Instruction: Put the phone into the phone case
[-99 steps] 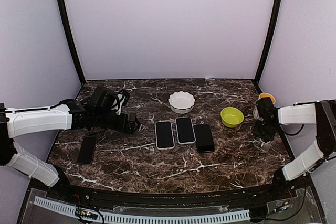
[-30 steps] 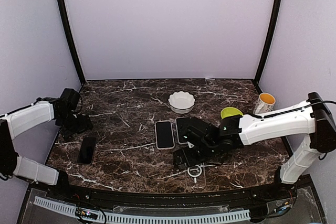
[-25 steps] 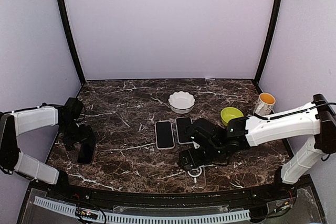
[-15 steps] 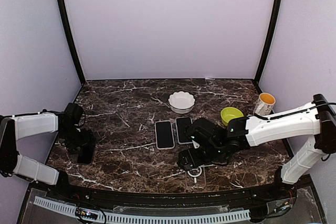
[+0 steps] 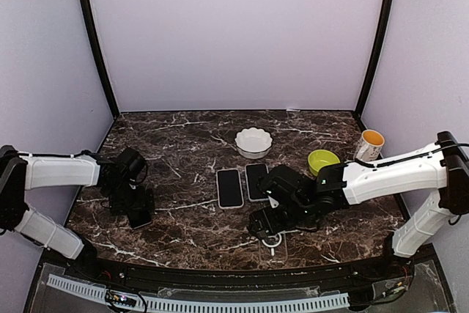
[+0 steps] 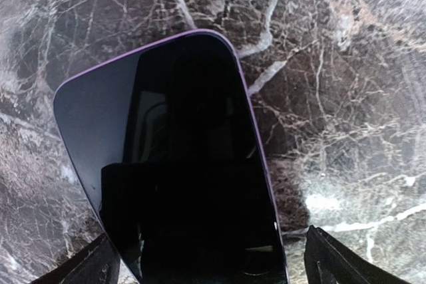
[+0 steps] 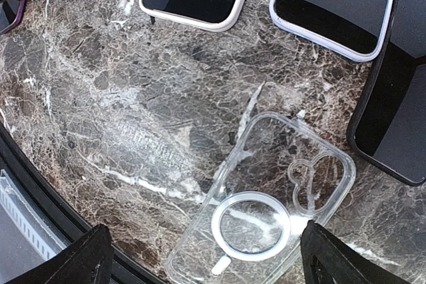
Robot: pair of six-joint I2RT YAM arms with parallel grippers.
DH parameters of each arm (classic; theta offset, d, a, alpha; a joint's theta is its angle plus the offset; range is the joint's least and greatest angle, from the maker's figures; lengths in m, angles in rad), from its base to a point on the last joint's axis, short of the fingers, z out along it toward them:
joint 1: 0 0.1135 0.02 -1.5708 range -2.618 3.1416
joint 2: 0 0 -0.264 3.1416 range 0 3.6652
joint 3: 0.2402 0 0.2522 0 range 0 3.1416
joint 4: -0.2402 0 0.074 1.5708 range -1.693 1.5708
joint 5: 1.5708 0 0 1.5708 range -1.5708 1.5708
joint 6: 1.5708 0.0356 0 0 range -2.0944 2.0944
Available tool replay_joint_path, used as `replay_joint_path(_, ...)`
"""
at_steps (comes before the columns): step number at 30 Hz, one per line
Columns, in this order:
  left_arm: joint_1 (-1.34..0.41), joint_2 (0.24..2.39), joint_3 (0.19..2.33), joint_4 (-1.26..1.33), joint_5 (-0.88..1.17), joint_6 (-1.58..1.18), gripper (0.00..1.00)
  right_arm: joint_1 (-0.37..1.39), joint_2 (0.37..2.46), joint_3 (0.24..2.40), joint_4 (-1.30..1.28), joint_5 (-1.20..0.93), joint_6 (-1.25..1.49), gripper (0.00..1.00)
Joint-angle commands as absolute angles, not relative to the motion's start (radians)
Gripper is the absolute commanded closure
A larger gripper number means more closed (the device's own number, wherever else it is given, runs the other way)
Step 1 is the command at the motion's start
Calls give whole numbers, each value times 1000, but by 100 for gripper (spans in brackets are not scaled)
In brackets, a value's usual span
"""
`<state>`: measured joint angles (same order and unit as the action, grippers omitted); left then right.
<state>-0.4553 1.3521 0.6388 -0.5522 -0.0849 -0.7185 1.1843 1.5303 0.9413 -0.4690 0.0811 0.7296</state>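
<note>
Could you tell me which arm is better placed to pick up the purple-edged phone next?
Left. Its open left pincer hangs directly over the purple-edged phone, with a fingertip on either side. The right pincer, also open, hovers over the clear case instead.

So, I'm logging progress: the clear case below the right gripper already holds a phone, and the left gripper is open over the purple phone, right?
No: the clear case is empty, as the right wrist view shows. The left gripper is indeed open over the purple phone.
</note>
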Motion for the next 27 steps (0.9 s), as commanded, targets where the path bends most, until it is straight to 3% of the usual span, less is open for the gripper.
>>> replay_joint_path(1, -473, 1466, 652, -609, -72, -723, 1, 1183, 1513, 956, -464, 78, 715, 2)
replay_joint_path(4, -477, 1514, 665, -612, -77, -729, 4, 1183, 1509, 958, -475, 83, 713, 1)
replay_joint_path(10, -481, 1507, 671, -598, -63, -708, 36, 1183, 1494, 956, -480, 95, 711, 2)
replay_joint_path(12, -497, 1491, 682, -575, -45, -676, 41, 1183, 1493, 960, -483, 99, 708, 2)
replay_joint_path(17, -621, 1417, 702, -421, 21, -549, 49, 1174, 1473, 972, -486, 94, 678, 2)
replay_joint_path(21, -772, 1365, 720, -290, -65, -398, 55, 1133, 1399, 951, -428, 49, 620, 2)
replay_joint_path(27, -972, 1315, 629, 37, -127, -134, 60, 1028, 1382, 945, -201, -174, 484, 1)
